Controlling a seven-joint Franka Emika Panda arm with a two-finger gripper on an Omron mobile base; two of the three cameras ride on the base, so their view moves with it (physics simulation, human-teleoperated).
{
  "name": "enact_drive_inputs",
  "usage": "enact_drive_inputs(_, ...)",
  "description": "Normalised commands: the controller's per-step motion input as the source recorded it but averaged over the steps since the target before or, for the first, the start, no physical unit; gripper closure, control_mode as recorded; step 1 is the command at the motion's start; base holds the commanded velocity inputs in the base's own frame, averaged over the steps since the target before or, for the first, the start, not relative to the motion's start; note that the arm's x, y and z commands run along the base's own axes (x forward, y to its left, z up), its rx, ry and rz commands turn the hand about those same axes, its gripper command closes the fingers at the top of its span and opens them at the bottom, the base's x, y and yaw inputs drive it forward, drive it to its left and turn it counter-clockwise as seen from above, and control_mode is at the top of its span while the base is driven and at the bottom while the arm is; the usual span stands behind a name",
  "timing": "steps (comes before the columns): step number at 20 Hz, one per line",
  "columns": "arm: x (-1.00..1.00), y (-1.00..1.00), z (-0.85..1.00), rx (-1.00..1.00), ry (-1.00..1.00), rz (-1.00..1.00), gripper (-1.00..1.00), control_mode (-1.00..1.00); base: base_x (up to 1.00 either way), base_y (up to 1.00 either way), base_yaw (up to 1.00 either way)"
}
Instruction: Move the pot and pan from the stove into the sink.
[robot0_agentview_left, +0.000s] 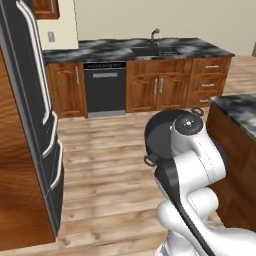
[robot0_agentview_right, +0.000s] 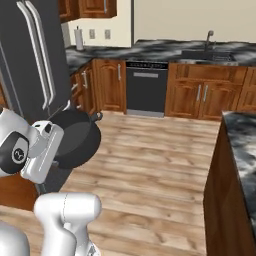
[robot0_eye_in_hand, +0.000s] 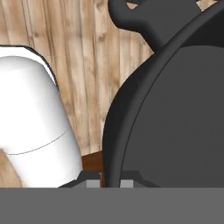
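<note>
A: One round dark grey pot (robot0_agentview_left: 161, 134) with small loop side handles hangs in the air, tipped on its side over the pale wood plank floor (robot0_agentview_left: 110, 165). Start from the left of the left base view?

B: The tall black refrigerator (robot0_agentview_left: 35, 110) with long silver handles fills that side. Beyond it, along the far wall, comes a run of brown wooden cabinets (robot0_agentview_left: 160, 90) with a black dishwasher (robot0_agentview_left: 105, 89) set into it, under a black-and-grey marbled countertop (robot0_agentview_left: 100, 49).

A: And the sink?

B: The dark recessed sink (robot0_agentview_left: 159, 50) with its slim grey faucet (robot0_agentview_left: 155, 35) sits in that far counter, well apart from the pot. At the right edge stands a second marbled counter on brown wood (robot0_agentview_left: 239, 150).

A: Is the gripper grasping the pot?

B: In the hand view the two dark fingertips of the gripper (robot0_eye_in_hand: 106, 183) are clenched on the pot's thin rim, which rises between them, with one loop handle at the top. In the right base view the pot shows its hollow inside, beside the white arm (robot0_agentview_right: 37, 150) and in front of the refrigerator.
</note>
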Motion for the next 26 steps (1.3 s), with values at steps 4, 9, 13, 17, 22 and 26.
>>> enact_drive_inputs(4,0.0,0.0,0.0,0.0,0.0,0.0,1.0,1.0,0.84,0.2,-0.02)
enact_drive_inputs(9,0.0,0.0,0.0,0.0,0.0,0.0,1.0,1.0,0.86,0.21,-0.02)
enact_drive_inputs(13,0.0,0.0,0.0,0.0,0.0,0.0,1.0,1.0,0.88,0.21,-0.02)
enact_drive_inputs(17,0.0,0.0,0.0,0.0,0.0,0.0,1.0,1.0,0.89,0.22,-0.01)
enact_drive_inputs(22,0.0,0.0,0.0,0.0,0.0,0.0,1.0,1.0,0.9,0.23,-0.01)
enact_drive_inputs(26,0.0,0.0,0.0,0.0,0.0,0.0,1.0,1.0,0.9,0.23,-0.01)
